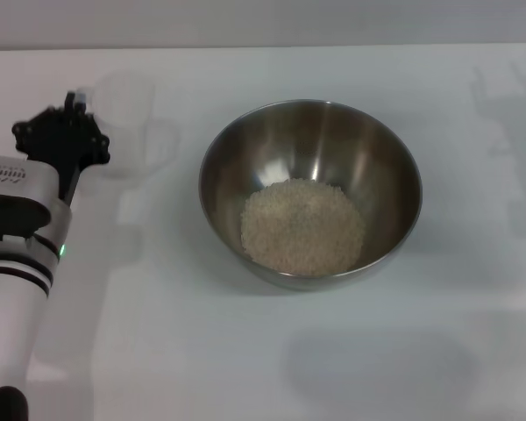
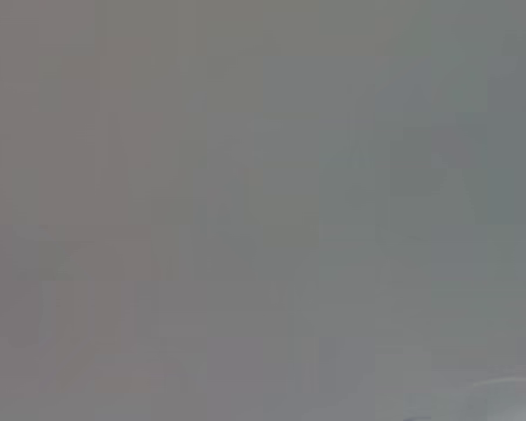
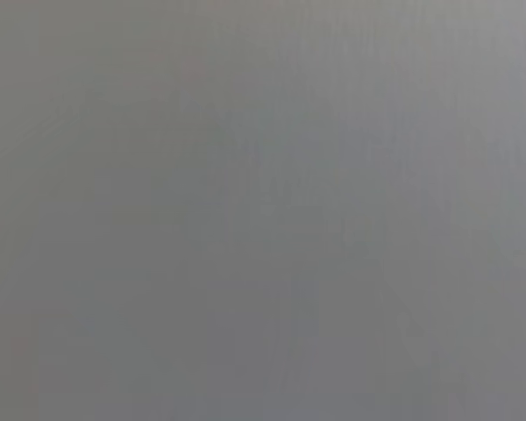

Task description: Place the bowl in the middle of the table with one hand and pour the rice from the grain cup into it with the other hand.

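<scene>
The stainless-steel bowl (image 1: 310, 191) stands near the middle of the white table (image 1: 245, 351). A loose heap of off-white rice (image 1: 302, 226) lies in its bottom. The transparent grain cup (image 1: 127, 123) is upright at the far left of the table and looks empty. My left gripper (image 1: 76, 101) is just left of the cup, close up to it; I cannot tell whether it touches the cup. My right gripper is out of view. Both wrist views show only a plain grey surface.
The left arm's white forearm (image 1: 17, 254) reaches in along the left edge. The table's far edge (image 1: 263, 46) runs across the top. Faint shadows lie on the table at the right and front.
</scene>
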`<move>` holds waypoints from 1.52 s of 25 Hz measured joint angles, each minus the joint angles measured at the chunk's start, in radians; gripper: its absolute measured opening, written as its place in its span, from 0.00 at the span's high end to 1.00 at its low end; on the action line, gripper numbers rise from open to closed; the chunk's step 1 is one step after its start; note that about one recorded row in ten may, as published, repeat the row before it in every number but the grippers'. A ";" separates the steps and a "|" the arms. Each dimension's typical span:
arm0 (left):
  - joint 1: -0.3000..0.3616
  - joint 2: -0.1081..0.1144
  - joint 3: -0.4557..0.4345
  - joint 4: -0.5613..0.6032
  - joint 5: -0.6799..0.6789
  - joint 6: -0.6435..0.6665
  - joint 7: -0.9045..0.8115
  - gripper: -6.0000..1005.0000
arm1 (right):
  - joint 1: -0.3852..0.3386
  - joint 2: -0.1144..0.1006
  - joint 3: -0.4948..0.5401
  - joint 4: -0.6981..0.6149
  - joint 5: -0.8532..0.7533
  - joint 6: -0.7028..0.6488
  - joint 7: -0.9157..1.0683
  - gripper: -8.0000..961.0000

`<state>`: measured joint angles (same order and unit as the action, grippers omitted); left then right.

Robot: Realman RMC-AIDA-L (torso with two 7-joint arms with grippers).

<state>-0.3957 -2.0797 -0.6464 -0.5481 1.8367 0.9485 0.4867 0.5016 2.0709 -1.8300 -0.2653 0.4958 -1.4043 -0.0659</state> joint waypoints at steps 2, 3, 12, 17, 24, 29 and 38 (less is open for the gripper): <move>0.000 0.000 -0.007 0.002 0.000 -0.018 -0.010 0.89 | 0.000 0.000 0.000 0.000 0.000 0.000 0.000 0.43; -0.001 0.001 -0.019 0.003 0.000 -0.053 -0.023 0.89 | 0.000 0.000 0.000 0.000 0.000 0.000 0.000 0.43; 0.004 -0.001 -0.017 0.004 -0.001 -0.074 -0.041 0.88 | 0.000 0.000 0.000 0.000 -0.002 -0.001 0.000 0.43; 0.006 0.001 -0.013 0.004 0.000 -0.080 -0.068 0.88 | 0.000 0.000 0.000 0.000 -0.002 -0.001 0.000 0.43; 0.009 0.006 -0.002 0.023 0.009 -0.088 -0.136 0.87 | 0.000 0.000 0.000 0.003 -0.002 -0.002 -0.001 0.43; 0.030 0.008 0.007 0.018 0.010 -0.083 -0.142 0.72 | 0.000 0.000 0.000 0.003 -0.002 0.000 -0.001 0.43; 0.141 0.016 0.017 -0.056 0.023 -0.009 -0.146 0.48 | 0.014 -0.002 0.000 0.014 0.000 0.002 -0.002 0.43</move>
<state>-0.2542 -2.0636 -0.6296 -0.6045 1.8594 0.9399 0.3410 0.5157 2.0692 -1.8300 -0.2513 0.4955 -1.4020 -0.0675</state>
